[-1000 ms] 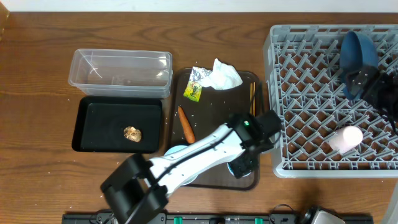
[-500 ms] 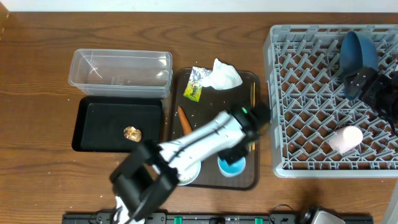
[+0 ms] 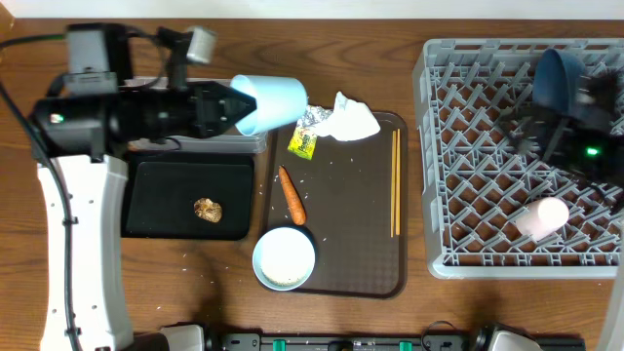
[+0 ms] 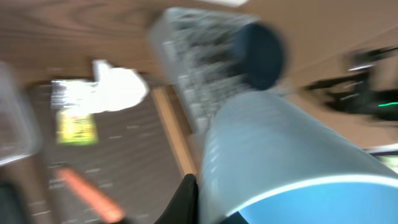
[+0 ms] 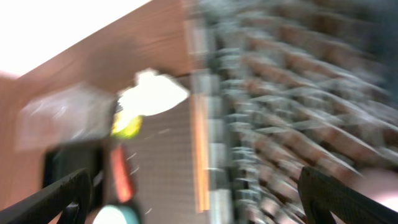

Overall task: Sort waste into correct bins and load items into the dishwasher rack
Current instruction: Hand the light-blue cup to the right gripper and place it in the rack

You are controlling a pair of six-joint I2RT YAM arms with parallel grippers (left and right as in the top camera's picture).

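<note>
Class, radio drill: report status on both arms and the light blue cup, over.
Left jaws shut on light blue cup, aloft by clear tub. Right jaws open over rack. Nothing blocks it.

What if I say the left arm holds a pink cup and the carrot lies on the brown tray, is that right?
Not quite. The overhead view shows the left gripper holding a light blue cup, not a pink one; the pink cup lies in the rack. The carrot does lie on the brown tray.

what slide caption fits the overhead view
Left gripper holds the light blue cup; carrot and bowl lie on the brown tray
</note>
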